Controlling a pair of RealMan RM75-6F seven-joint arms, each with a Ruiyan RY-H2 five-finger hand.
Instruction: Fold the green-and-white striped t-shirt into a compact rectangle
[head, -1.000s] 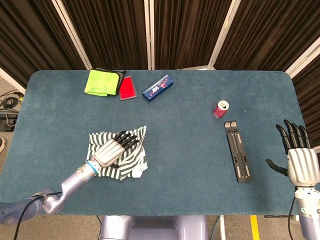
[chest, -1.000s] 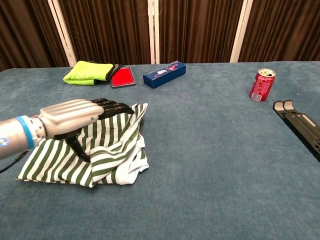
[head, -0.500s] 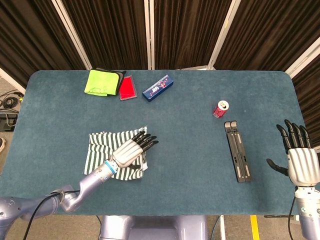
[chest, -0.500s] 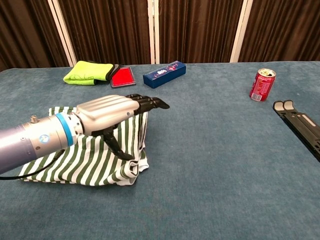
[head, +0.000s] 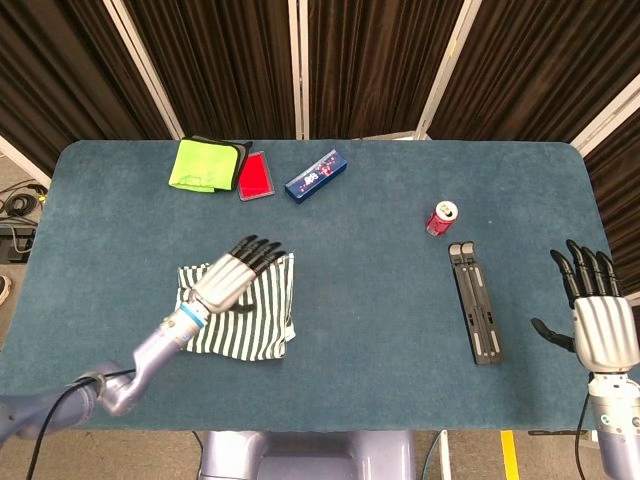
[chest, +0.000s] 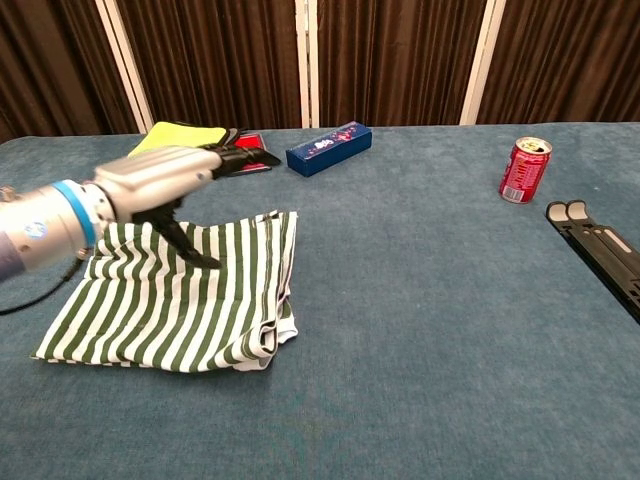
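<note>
Dark curtains back a teal felt table (head: 400, 290); the striped t-shirt (head: 245, 318) lies flat, roughly rectangular. The left hand (head: 232, 278) hovers over its far edge, fingers extended, empty (likely smoothing); the right hand (head: 598, 320) idles well clear, fingers spread

The green-and-white striped t-shirt (chest: 185, 305) lies flat on the blue table (head: 380, 290), folded into a rough rectangle. Its stripes run lengthwise, from the near edge toward the far one. In the chest view the far right corner forms a clean point, while the near right corner is bunched, with a white hem curling out from under the top layer. The left side slants outward toward the near edge. It sits well to the near side of the yellow-green cloth (head: 203, 164), toward the table's near left part.
</note>
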